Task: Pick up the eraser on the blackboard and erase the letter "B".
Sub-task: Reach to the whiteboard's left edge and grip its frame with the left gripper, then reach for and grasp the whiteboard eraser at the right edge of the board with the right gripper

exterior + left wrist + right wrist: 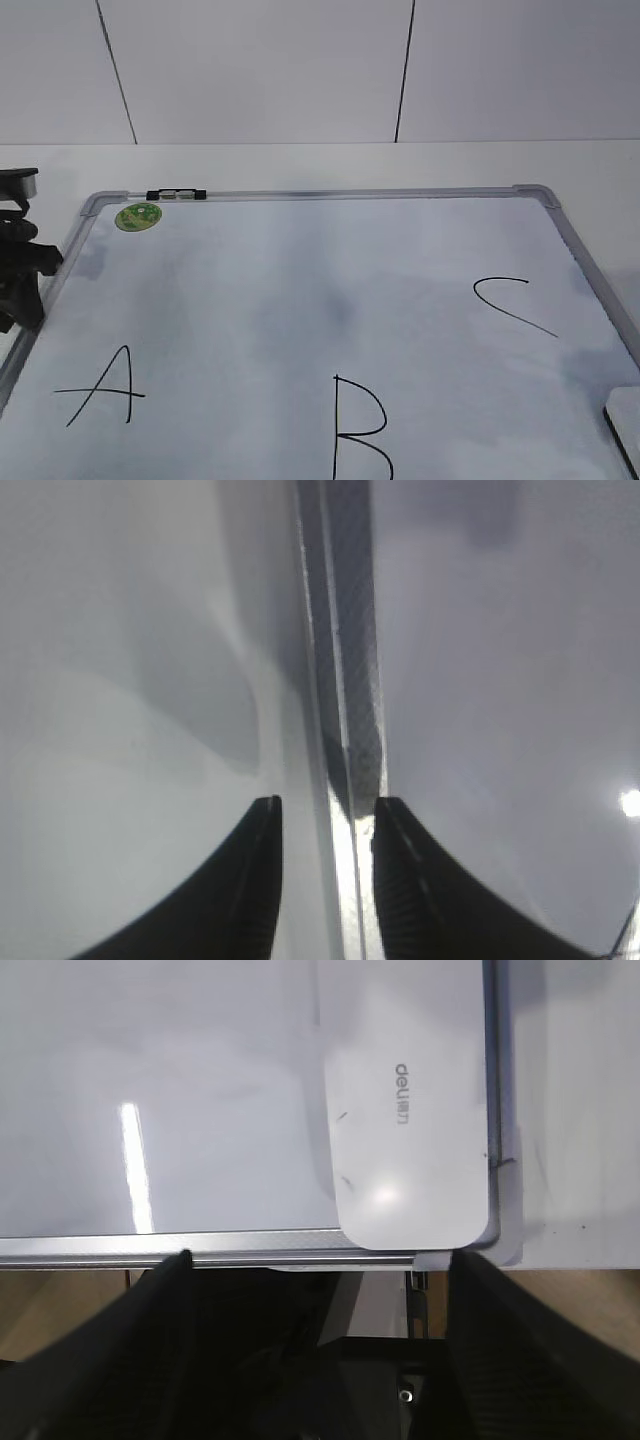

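Note:
The blackboard (pixel 350 193) is a white board with a silver frame, lying flat on the table. The black letter "B" (pixel 360 430) is at its near middle. The white eraser (pixel 625 425) lies at the board's near right corner, cut by the picture's edge. In the right wrist view the eraser (pixel 410 1130) lies flat in the corner of the frame (pixel 200 1245). My right gripper (pixel 315 1260) is wide open and empty, off the board's edge, short of the eraser. My left gripper (pixel 325 810) is slightly open, its fingers either side of the left frame rail (pixel 345 680); it also shows in the exterior view (pixel 20 290).
The letter "A" (pixel 105 388) is at the near left and the letter "C" (pixel 510 303) at the right. A round green sticker (pixel 138 216) sits in the far left corner. A black clip (pixel 176 194) is on the top rail. A white wall stands behind the table.

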Controlling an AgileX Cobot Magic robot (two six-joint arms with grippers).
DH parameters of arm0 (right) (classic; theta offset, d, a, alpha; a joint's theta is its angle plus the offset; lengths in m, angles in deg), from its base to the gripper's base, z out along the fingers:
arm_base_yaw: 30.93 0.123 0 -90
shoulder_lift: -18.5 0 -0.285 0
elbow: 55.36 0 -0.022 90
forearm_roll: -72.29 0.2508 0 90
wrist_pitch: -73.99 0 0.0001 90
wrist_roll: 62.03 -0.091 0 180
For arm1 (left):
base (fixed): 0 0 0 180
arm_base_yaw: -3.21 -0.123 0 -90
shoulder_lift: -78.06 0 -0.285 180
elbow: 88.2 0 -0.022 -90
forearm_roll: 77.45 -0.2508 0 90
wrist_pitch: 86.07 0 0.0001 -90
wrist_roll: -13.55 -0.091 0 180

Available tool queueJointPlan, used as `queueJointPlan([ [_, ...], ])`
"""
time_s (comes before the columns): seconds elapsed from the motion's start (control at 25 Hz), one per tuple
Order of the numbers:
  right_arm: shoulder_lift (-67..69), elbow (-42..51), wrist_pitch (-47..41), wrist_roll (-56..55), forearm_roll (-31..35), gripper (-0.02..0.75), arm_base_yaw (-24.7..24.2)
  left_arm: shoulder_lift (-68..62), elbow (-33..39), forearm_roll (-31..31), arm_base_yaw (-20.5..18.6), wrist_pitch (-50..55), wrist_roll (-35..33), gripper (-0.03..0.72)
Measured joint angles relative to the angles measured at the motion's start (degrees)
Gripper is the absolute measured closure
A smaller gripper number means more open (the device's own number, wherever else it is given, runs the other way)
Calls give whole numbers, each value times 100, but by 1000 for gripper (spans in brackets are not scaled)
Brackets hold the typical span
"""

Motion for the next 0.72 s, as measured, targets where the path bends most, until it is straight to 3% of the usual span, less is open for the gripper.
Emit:
queueJointPlan([
  [0.44,0,0,0,-3,0,152,0,-160,-61,0,0,-10,0,470],
  [0.72,0,0,0,-3,0,151,0,-160,-61,95,9,13,31,660],
])
